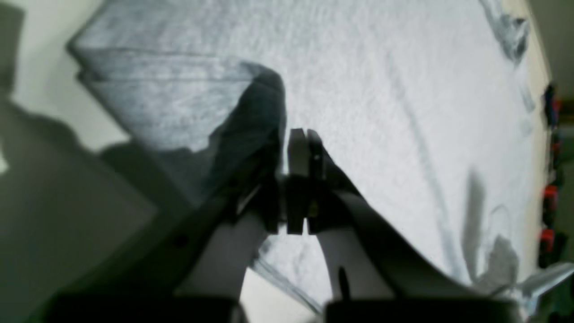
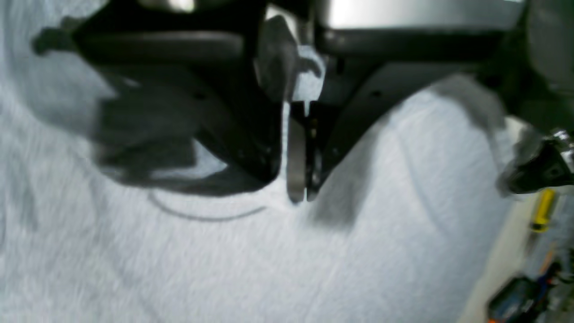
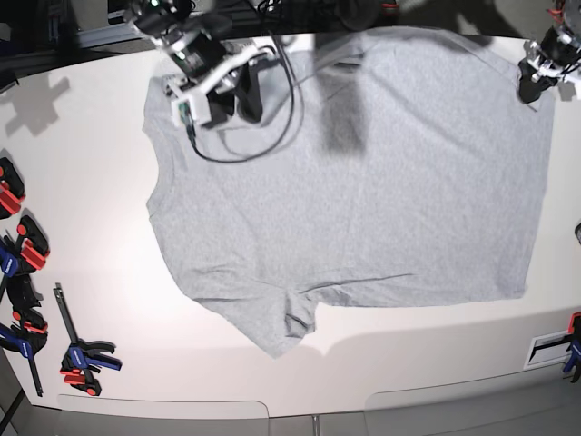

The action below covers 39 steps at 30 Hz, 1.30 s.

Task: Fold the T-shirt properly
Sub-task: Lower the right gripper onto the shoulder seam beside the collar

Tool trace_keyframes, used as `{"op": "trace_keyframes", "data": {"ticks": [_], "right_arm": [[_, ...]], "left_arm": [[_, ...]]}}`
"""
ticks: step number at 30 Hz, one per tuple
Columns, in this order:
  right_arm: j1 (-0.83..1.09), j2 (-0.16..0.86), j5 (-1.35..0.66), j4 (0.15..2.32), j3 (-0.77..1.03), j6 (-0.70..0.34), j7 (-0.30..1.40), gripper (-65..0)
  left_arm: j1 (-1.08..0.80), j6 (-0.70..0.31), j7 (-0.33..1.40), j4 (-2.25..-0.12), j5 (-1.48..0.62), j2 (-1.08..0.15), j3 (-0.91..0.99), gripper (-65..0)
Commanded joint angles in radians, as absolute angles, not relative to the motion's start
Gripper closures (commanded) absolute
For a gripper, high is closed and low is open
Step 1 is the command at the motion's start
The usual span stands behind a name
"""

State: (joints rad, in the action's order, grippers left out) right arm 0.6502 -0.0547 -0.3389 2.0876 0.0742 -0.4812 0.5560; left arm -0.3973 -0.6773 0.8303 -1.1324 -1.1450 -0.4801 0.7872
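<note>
The large light heather-grey cotton T-shirt [image 3: 363, 173] is spread plain side up on the white surface [image 3: 91, 227], one sleeve sticking out rumpled at its lower edge, while the left gripper [image 1: 304, 139] and the right gripper [image 2: 299, 195] are seen with jaws clenched, seemingly pinching its cloth.

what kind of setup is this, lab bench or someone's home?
Most likely a robotics lab bench: a bare white table with the T-shirt spread flat, red and blue clamps lined along one edge, and loose cabling trailing from an arm.
</note>
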Motion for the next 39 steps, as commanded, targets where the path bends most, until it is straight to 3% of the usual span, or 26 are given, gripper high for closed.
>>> {"op": "trace_keyframes", "data": {"ticks": [1, 5, 11, 16, 22, 25, 31, 39], "right_arm": [[0.631, -0.055, -0.338, 2.086, 0.072, -0.477, 0.527, 0.0], [0.539, -0.056, -0.316, 1.99, 0.072, -0.477, 0.513, 0.0], [0.423, -0.056, -0.295, 1.858, 0.072, -0.47, 0.493, 0.0], [0.383, -0.056, -0.264, 1.849, 0.072, -0.419, 0.479, 0.0], [0.377, -0.056, -0.249, 1.849, 0.072, -0.356, 0.469, 0.0], [0.368, -0.056, -0.23, 1.849, 0.072, -0.355, 0.45, 0.0], [0.316, -0.056, -0.229, 1.849, 0.072, -0.355, 0.452, 0.0], [0.268, -0.056, -0.186, 1.848, 0.072, -0.355, 0.452, 0.0]], "left_arm": [[-0.388, -0.681, 0.802, -1.145, -1.152, -0.511, 0.798, 0.0], [-0.348, -0.628, 0.779, -1.145, -1.097, -0.513, 0.797, 0.0], [-0.309, -0.628, 0.734, -1.145, -1.034, -0.516, 0.797, 0.0], [-0.279, -0.567, 0.686, -1.145, -0.986, -0.517, 0.797, 0.0], [-0.24, -0.564, 0.664, -1.145, -0.939, -0.519, 0.797, 0.0], [-0.228, -0.561, 0.652, -1.145, -0.915, -0.519, 0.797, 0.0], [-0.224, -0.462, 0.583, -1.145, -0.835, -0.519, 0.797, 0.0], [-0.213, -0.459, 0.571, -1.145, -0.83, -0.519, 0.797, 0.0]]}}
